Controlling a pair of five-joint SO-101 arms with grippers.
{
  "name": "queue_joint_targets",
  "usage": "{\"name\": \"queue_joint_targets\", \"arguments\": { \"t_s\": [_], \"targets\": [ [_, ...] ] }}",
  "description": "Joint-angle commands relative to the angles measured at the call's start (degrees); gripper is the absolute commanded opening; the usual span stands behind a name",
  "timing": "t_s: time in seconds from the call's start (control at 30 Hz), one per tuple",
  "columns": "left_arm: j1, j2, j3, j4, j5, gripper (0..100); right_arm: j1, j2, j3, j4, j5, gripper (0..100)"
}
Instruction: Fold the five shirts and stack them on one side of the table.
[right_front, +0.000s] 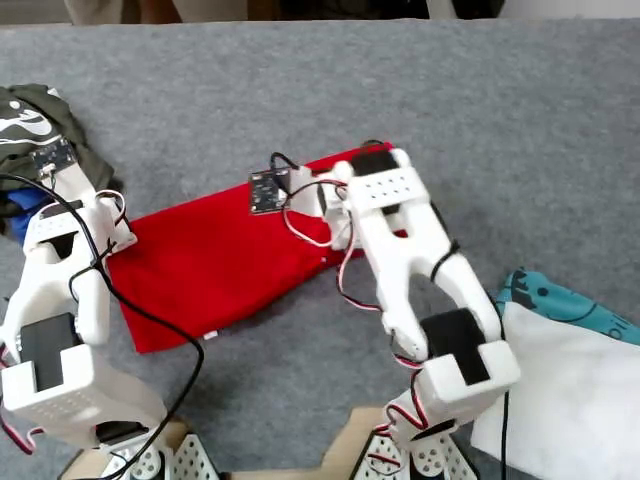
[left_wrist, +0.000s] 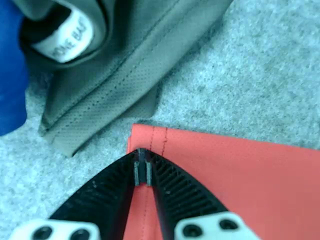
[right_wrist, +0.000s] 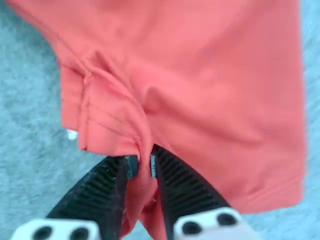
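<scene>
A red shirt (right_front: 220, 255) lies folded into a long strip across the middle of the grey table (right_front: 500, 120). My left gripper (right_front: 118, 243) sits at the strip's left end, shut on the hemmed corner of the red shirt (left_wrist: 225, 175), its fingertips (left_wrist: 141, 169) pinching the edge. My right gripper (right_front: 333, 240) is at the strip's right part, shut on a bunched fold of the red shirt (right_wrist: 200, 85) between its fingers (right_wrist: 142, 167). An olive shirt (right_front: 40, 120) lies crumpled at the far left, on a blue shirt (right_front: 20, 210).
The olive shirt (left_wrist: 110, 65) and the blue shirt (left_wrist: 10, 65) lie just beyond the left gripper. At the right front, a white shirt (right_front: 570, 390) lies on a teal shirt (right_front: 550, 295). Bare grey table stretches along the back.
</scene>
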Motion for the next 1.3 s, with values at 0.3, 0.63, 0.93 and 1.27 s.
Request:
{"name": "queue_joint_targets", "arguments": {
  "t_s": [0.3, 0.63, 0.93, 1.27],
  "targets": [
    [-0.6, 0.3, -1.7, 0.1, 0.2, 2, -1.9, 8.1, -8.6, -6.3, 8.4, 0.5],
    [-0.5, 0.3, -1.7, 0.1, 0.1, 2, -0.6, 8.4, -8.8, -13.1, 8.3, 22.9],
    [-0.5, 0.3, -1.8, 0.1, 0.0, 2, 4.1, -1.1, -8.7, -8.0, 3.6, 22.1],
    [-0.5, 0.3, -1.8, 0.1, 0.3, 2, 3.0, -11.6, -5.9, 1.2, -7.6, 0.5]
  ]
}}
